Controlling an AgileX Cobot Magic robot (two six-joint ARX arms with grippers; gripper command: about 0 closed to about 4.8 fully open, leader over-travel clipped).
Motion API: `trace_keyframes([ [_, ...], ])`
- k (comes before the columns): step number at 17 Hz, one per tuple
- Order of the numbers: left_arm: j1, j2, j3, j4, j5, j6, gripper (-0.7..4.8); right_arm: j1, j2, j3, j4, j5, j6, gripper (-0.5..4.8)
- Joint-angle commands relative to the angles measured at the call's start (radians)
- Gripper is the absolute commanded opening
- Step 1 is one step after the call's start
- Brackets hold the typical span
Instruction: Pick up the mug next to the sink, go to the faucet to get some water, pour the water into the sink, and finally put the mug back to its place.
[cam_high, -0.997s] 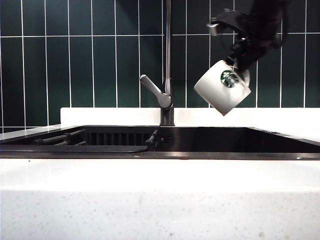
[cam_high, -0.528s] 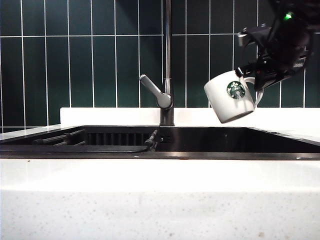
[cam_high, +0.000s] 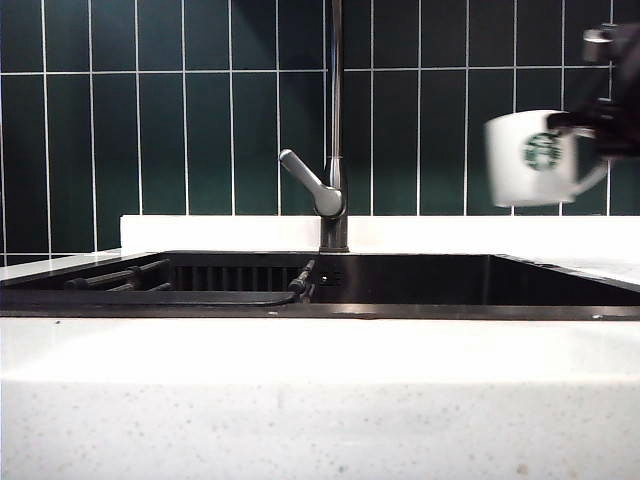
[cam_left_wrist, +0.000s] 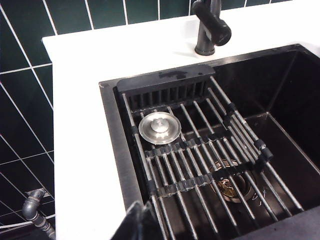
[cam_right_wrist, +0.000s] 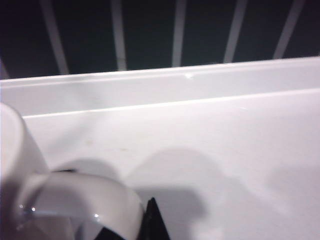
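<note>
The white mug (cam_high: 530, 158) with the green logo hangs upright and blurred in the air at the right of the exterior view, above the sink's right end. My right gripper (cam_high: 603, 128) holds it by the handle from the right. In the right wrist view the mug's handle (cam_right_wrist: 75, 200) sits between the dark fingers of the right gripper (cam_right_wrist: 130, 230), over white counter. The faucet (cam_high: 337, 120) stands behind the black sink (cam_high: 420, 312), its lever (cam_high: 310, 183) angled left. My left gripper (cam_left_wrist: 142, 222) is shut and empty over the sink's near-left rim (cam_left_wrist: 112, 140).
A roll-up wire rack (cam_left_wrist: 200, 160) lies across the left part of the sink, with a round metal stopper (cam_left_wrist: 159, 126) on it and the drain (cam_left_wrist: 230, 186) beneath. White stone counter (cam_high: 320, 380) runs along the front. Dark green tiles (cam_high: 150, 120) cover the back wall.
The mug has travelled to the right, away from the faucet, and turned from tilted leftward to upright. The right arm has moved right with it.
</note>
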Motion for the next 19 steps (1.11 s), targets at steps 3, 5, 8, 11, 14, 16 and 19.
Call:
trace_keyframes([
  [3, 0.0, -0.006, -0.006, 0.01, -0.001, -0.003, -0.06, -0.087, -0.017, -0.035, 0.084, -0.057, 0.032, -0.01],
  [5, 0.0, -0.006, -0.007, 0.005, -0.002, 0.0, -0.06, -0.103, -0.016, -0.074, 0.138, -0.056, 0.028, -0.01],
  [8, 0.0, -0.006, -0.007, 0.005, -0.001, 0.001, -0.06, -0.109, -0.003, -0.131, 0.179, -0.059, -0.031, -0.01],
  [11, 0.0, -0.006, -0.007, 0.005, -0.001, 0.001, -0.06, -0.109, 0.022, -0.203, 0.281, -0.084, -0.044, -0.01],
  [14, 0.0, -0.006, -0.007, 0.004, -0.001, 0.001, -0.06, -0.11, 0.049, -0.213, 0.288, -0.083, -0.076, -0.01],
  [16, 0.0, -0.006, -0.008, -0.006, -0.001, 0.001, -0.06, -0.11, 0.064, -0.213, 0.269, -0.082, -0.082, -0.01],
  [19, 0.0, -0.006, -0.008, -0.011, -0.001, 0.001, -0.06, -0.117, 0.064, -0.213, 0.256, -0.057, -0.095, -0.01],
])
